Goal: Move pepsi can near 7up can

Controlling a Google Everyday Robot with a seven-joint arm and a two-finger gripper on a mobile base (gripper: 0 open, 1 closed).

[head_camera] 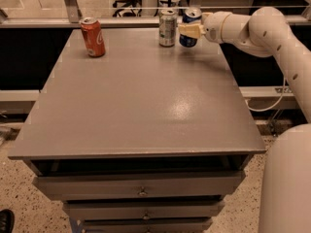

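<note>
The pepsi can, dark blue with a silver top, stands at the far right of the table, upright. The 7up can, pale silver-green, stands just to its left with a small gap between them. My gripper reaches in from the right on a white arm, and its tan fingers are opening around the middle of the pepsi can. I cannot tell whether the can rests on the table or hangs just above it.
An orange-red can stands at the far left of the grey table. Drawers sit below the front edge. A rail and glass panel run behind the table. The robot's white body fills the lower right.
</note>
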